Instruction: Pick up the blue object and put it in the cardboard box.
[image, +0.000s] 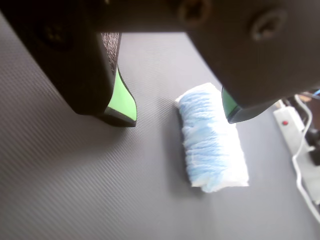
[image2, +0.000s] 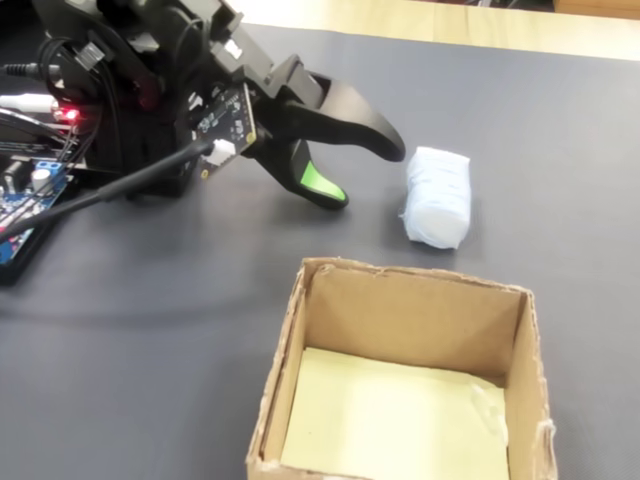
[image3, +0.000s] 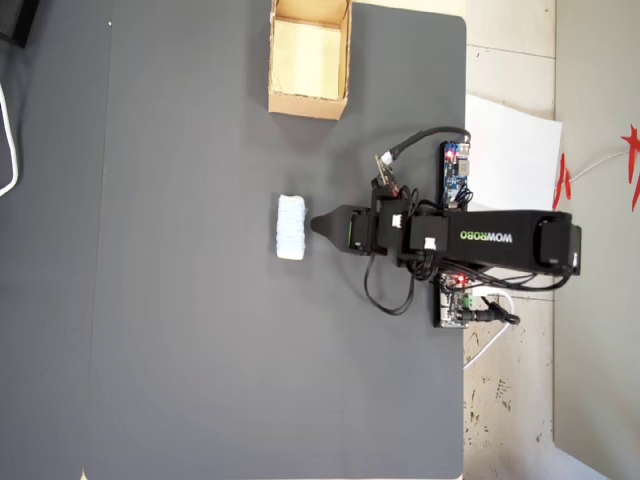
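The blue object (image: 212, 145) is a pale blue, ribbed, soft oblong lump lying on the dark mat (image: 75, 190). My gripper (image: 177, 117) is open above the mat, with green pads on its black jaws and nothing between them. In the wrist view the right jaw tip overlaps the lump's upper right edge. In the fixed view the gripper (image2: 362, 172) stands just left of the blue object (image2: 437, 197), apart from it. The cardboard box (image2: 420, 310) stands open in front, with a pale yellow floor. From overhead, the gripper (image3: 318, 225) points at the blue object (image3: 291, 228), and the box (image3: 305, 105) is further up.
Circuit boards and cables (image2: 30, 190) crowd the arm's base at the left of the fixed view. A white power strip (image: 295, 135) with cords lies at the right of the wrist view. White paper (image3: 510, 150) lies beside the mat.
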